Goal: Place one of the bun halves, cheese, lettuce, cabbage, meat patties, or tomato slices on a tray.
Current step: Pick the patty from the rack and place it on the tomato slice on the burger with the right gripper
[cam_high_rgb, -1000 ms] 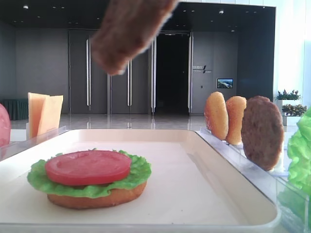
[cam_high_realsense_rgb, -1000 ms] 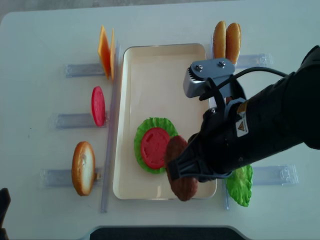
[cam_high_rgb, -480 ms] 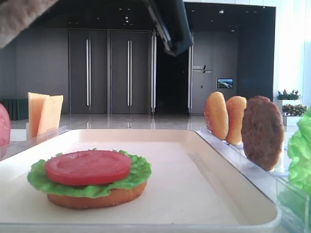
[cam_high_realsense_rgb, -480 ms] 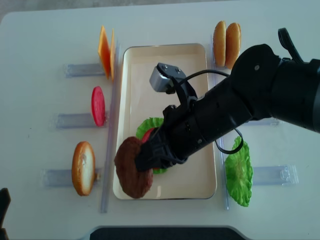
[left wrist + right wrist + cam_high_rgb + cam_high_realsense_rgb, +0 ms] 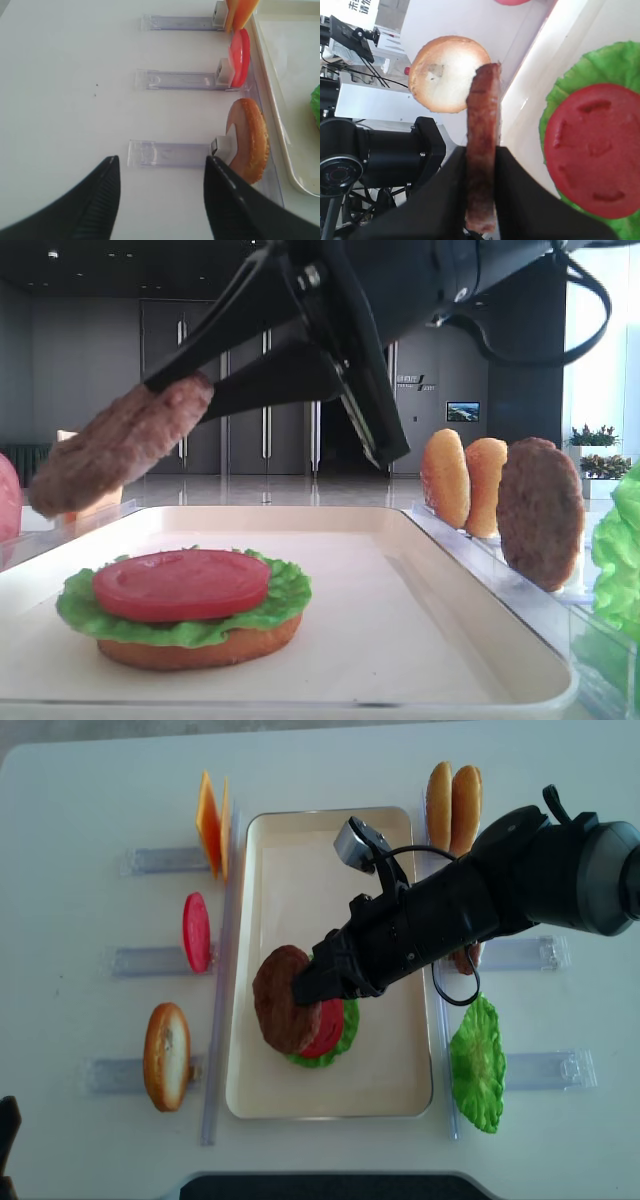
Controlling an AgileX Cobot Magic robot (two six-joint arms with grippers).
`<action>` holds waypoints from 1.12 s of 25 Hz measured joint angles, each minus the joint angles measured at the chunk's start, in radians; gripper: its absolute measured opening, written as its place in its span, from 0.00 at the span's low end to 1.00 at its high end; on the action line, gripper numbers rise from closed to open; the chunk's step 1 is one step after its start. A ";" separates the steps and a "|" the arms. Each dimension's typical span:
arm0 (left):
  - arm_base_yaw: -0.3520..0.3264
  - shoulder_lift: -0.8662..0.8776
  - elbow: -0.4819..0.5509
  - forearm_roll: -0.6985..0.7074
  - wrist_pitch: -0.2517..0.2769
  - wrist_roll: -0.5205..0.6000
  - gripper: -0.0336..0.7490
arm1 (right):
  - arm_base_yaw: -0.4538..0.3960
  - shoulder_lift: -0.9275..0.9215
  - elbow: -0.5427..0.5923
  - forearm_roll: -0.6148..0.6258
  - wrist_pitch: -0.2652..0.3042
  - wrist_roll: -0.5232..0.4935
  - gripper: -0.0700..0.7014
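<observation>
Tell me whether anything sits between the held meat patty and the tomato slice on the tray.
Nothing visible does. The right gripper holds the meat patty tilted in open air above the tomato slice, which lies uncovered on the lettuce in the tray.

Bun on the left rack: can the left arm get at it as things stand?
Probably yes. The left gripper is open, the bun stands just ahead to its right, and nothing lies between; the right gripper is over the tray.

I'm looking into a large lobby or demo hall — tall dark double doors (image 5: 200,390), a polished floor, potted plants (image 5: 590,437) by a bright window. My white table (image 5: 90,790) carries clear plastic stands (image 5: 175,80) along its edges — a staged robot test setup.
</observation>
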 joint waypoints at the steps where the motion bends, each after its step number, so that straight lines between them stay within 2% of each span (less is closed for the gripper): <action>1: 0.000 0.000 0.000 0.000 0.000 0.000 0.56 | -0.007 0.012 0.000 0.012 0.004 -0.012 0.24; 12: 0.000 0.000 0.000 0.000 0.000 0.000 0.56 | -0.015 0.078 0.000 0.025 0.008 -0.074 0.24; 25: 0.000 0.000 0.000 0.003 0.000 0.000 0.56 | -0.015 0.078 0.000 -0.026 0.007 -0.078 0.24; 28: 0.000 0.000 0.000 0.003 0.000 0.000 0.56 | -0.015 0.078 0.000 -0.028 -0.009 -0.078 0.24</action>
